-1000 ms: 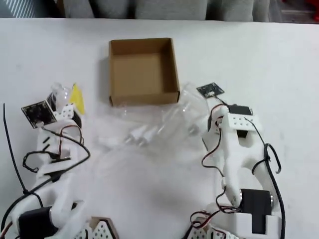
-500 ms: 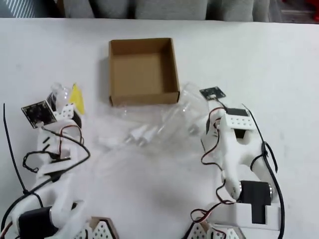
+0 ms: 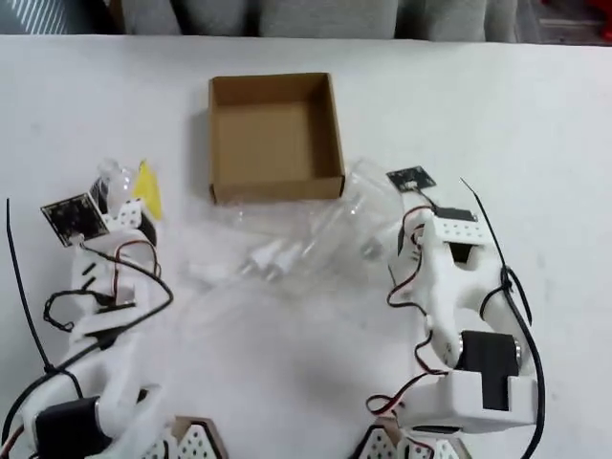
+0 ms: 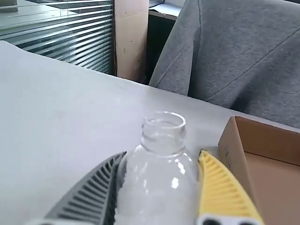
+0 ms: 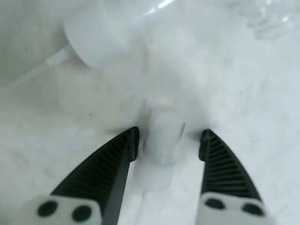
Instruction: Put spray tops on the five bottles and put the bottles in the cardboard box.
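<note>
- Left gripper (image 4: 162,158): closed on a clear bottle (image 4: 161,183), one jaw against each side just below the neck; the neck is open, with no top on it; the bottle is held over the left of the surface (image 3: 478,105), left of the box (image 3: 275,134) and well apart from it.
- Right gripper (image 5: 168,138): jaws apart, straddling a white top (image 5: 160,154) that lies on the surface at the right edge of the pile (image 3: 287,244); nothing gripped.
- Risk, right side: the top is round and lies on its side; jaws closing off-centre would likely squirt it out or roll it into the pile; the clear bottles close by could be caught in the same grasp.
- Risk, left side: the bottle is smooth and held on its curved shoulder; pressing a top onto it could make it slide or tilt in the jaws and put the neck out of line.
- Count: box, one, with nothing seen inside; bottles, one held, the others clear and overlapping in the pile, number not determinable; tops, two sure in the right wrist view, the one straddled and a second (image 5: 91,40) near it; others in the pile cannot be counted.
</note>
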You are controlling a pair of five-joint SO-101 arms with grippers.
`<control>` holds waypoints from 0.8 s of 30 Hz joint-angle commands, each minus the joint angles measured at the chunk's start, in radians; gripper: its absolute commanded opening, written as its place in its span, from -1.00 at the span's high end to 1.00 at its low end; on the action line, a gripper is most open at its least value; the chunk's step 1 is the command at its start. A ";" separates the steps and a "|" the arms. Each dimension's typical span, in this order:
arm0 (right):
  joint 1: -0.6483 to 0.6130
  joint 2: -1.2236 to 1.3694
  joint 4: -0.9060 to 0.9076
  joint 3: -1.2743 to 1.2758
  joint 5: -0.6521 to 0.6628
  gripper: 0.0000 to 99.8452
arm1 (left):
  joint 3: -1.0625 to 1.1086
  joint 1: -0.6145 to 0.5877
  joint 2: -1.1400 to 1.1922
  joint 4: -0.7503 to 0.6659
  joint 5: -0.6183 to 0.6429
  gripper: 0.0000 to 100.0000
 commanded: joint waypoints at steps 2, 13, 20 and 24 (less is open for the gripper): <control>0.015 0.002 0.007 -0.011 0.002 0.95 | -0.006 0.008 -0.047 -0.028 -0.009 0.95; 0.137 -0.151 0.320 -0.296 -0.006 0.97 | -0.006 0.012 -0.045 -0.028 -0.009 0.95; 0.216 -0.303 0.512 -0.511 -0.006 0.97 | -0.060 0.062 -0.053 -0.107 -0.011 0.95; 0.252 -0.400 0.539 -0.554 -0.006 0.97 | -0.172 0.073 -0.053 -0.196 -0.011 0.95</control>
